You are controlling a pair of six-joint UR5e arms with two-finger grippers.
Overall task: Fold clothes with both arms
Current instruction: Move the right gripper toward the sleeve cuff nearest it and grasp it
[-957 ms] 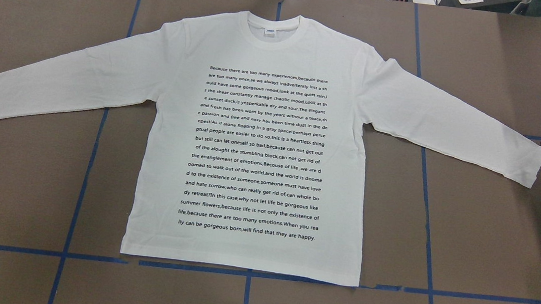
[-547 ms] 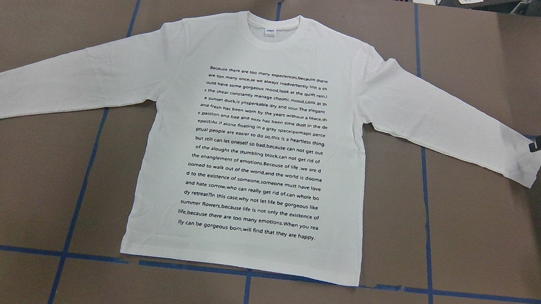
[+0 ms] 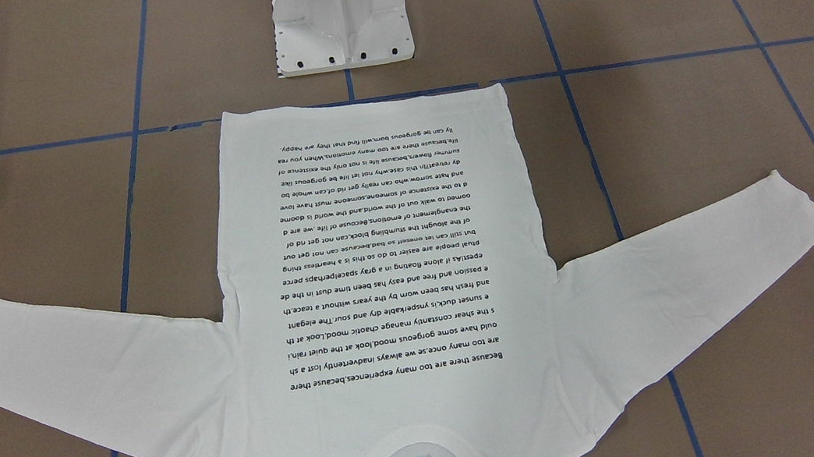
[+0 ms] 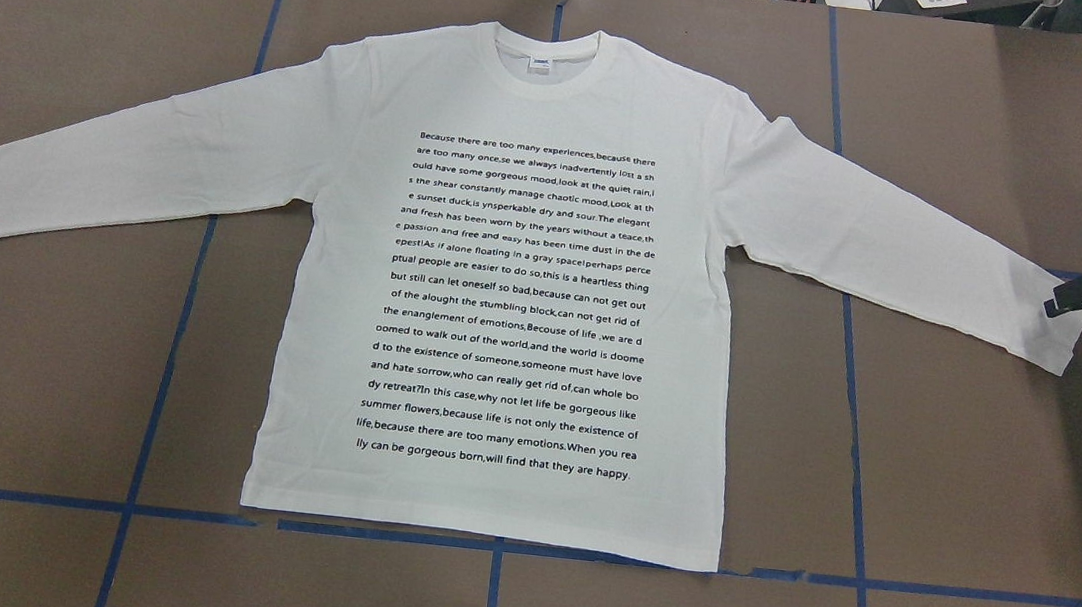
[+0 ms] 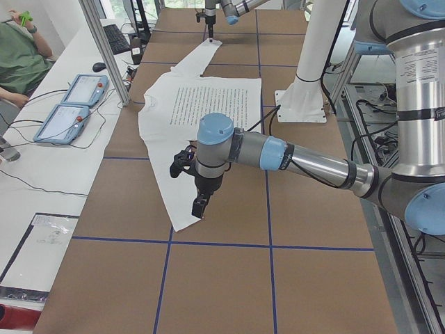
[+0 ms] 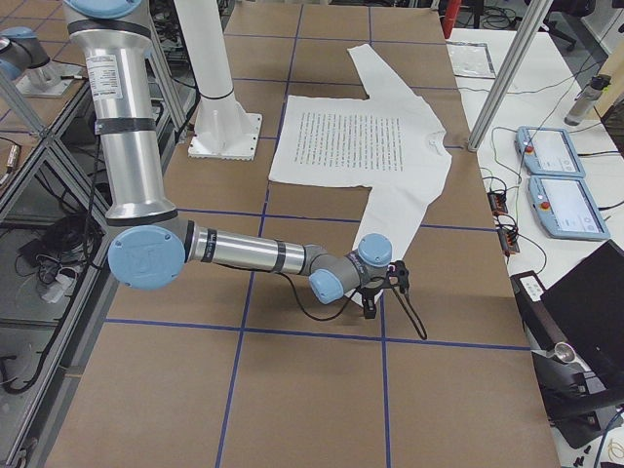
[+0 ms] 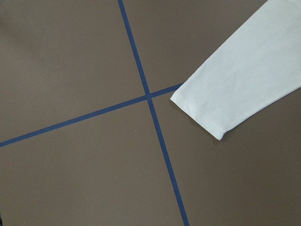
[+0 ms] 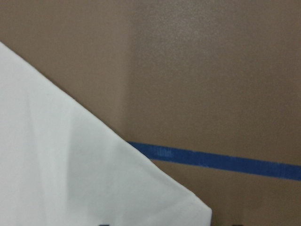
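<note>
Since half a second ago the right gripper (image 4: 1054,303) has slid further in from the overhead view's right edge, and its tip is now over a sleeve cuff of the white T-shirt (image 4: 503,279). The shirt itself has not shifted. It lies flat and print-up in the middle of the desk (image 4: 44,342), with both sleeves spread wide, the collar toward the far edge and the hem toward the white pedestal base (image 3: 341,25).

The desk is covered in brown paper crossed by a grid of blue tape (image 4: 158,384). Beyond its far edge stands a white side desk with two teach pendants (image 5: 73,111) and cables, and a person (image 5: 21,59) in green is cut off by the frame.

The left gripper (image 5: 200,207) hangs near the end of the other sleeve. It shows only in the side view, and its jaws are apart. The right jaws are partly cut off, but they are wide open; whether they are starting to close cannot be told. The right wrist view is blurred and shows only cloth, paper and tape.
</note>
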